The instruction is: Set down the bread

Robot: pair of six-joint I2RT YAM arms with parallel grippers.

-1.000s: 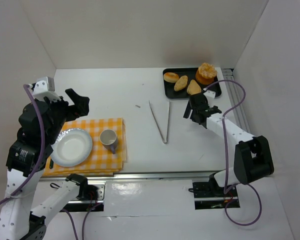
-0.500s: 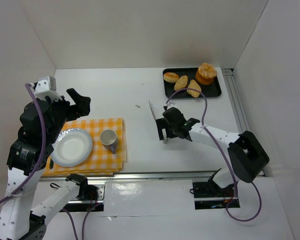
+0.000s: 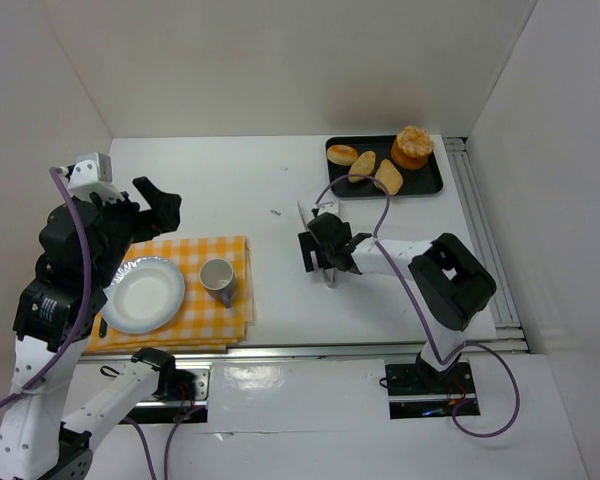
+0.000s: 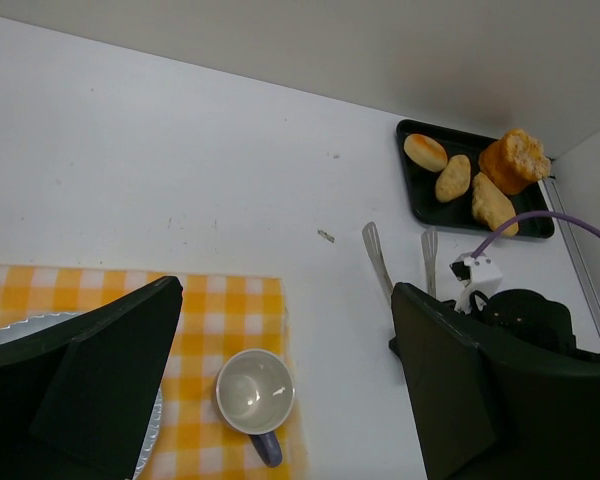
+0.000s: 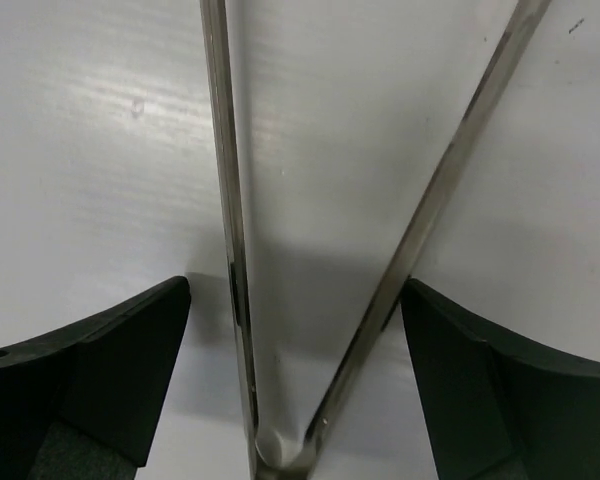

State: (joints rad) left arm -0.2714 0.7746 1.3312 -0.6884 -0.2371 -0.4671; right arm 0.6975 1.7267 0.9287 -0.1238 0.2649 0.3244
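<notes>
Now that the right arm is no longer beside the black tray (image 3: pixel 432 184) in the upper right but low at the centre of the frame, the top view shows the right fingers (image 3: pixel 308 250) spread over the metal tongs (image 3: pixel 302 210). The arm hides most of the tongs, so contact is hard to judge from here. The bread (image 3: pixel 388 177) lies untouched on the tray, at the upper left of the group of baked pieces. The left fingers (image 3: pixel 158 205) hang released at the far left, above the checked cloth (image 3: pixel 230 255) and the plate (image 3: pixel 179 285).

In the left wrist view the left fingers (image 4: pixel 100 380) frame the lower corners, holding nothing. The bread (image 4: pixel 492 200) sits at the upper right and the cup (image 4: pixel 255 392) at bottom centre.

In the right wrist view the right fingers (image 5: pixel 110 350) stand wide on either side of the tongs (image 5: pixel 230 200), touching neither leg. The hinge end is at the bottom edge.

The shift suggests the tongs are to be taken first, as the tool for lifting the bread. Placing it has not yet begun.
</notes>
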